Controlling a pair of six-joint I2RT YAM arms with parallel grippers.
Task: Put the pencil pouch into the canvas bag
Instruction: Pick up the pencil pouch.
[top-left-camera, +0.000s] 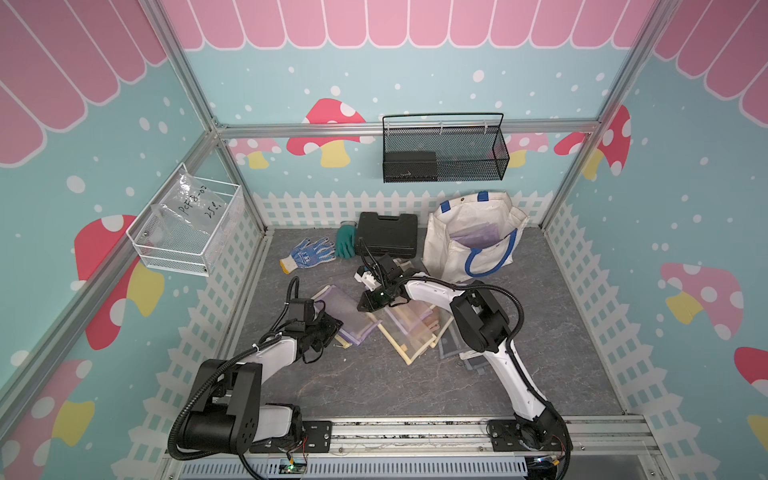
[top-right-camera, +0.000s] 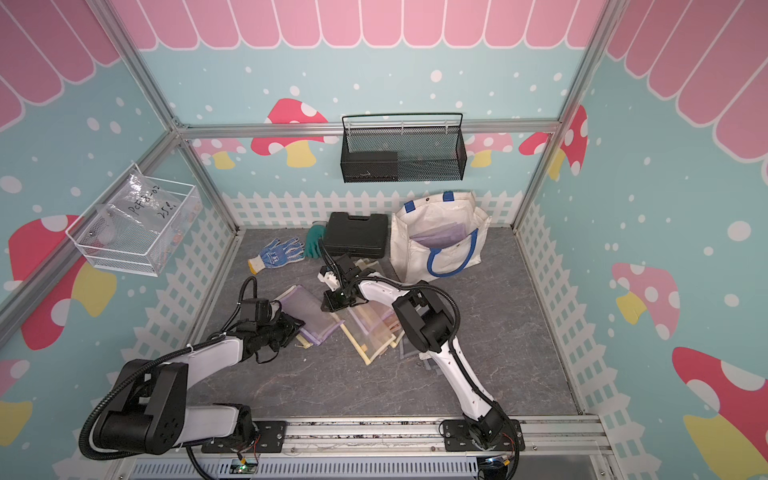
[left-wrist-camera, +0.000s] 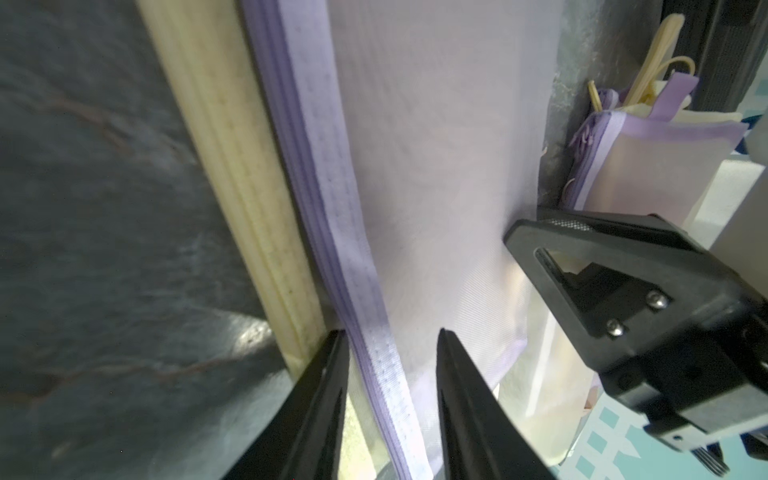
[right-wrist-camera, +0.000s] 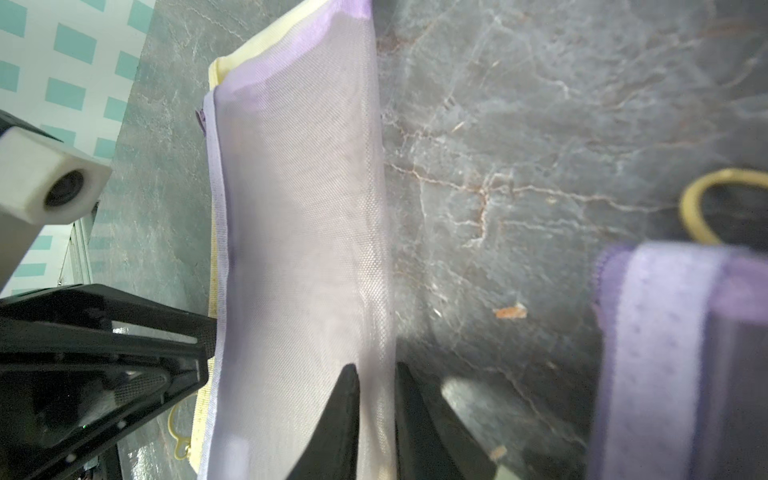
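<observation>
Top view, looking down on a grey stone-patterned bench (top-left-camera: 374, 386) inside a booth with mushroom wallpaper. At 2 o'clock stands the canvas bag (top-left-camera: 446, 253), cream with blue handles, its mouth open. A flat lilac item (top-left-camera: 478, 235) shows inside it, seemingly a pouch already delivered. At the centre lies a loose pile of mesh pouches (top-left-camera: 415, 332). On the 9 o'clock side of that pile is the pencil pouch (top-left-camera: 345, 311), made of lilac mesh. The left gripper (top-left-camera: 332, 328) is at its 8 o'clock edge and the right gripper (top-left-camera: 365, 305) at its 2 o'clock edge. A black case (top-left-camera: 386, 235) sits at 12 o'clock.

Left wrist view: the left gripper (left-wrist-camera: 390, 332) has its jaws partly spread astride the pouch's lilac zip edge. Whether they clamp it cannot be told.

Right wrist view: the right gripper (right-wrist-camera: 376, 368) has its jaws nearly pressed together with the pouch's mesh edge between them, apparently pinching it. The pouch seems to bow up between the two grippers.

By these views the work is at the grasp. The pouch is well apart from the bag. Lifting it, carrying it to 2 o'clock and dropping it in remain.
</observation>
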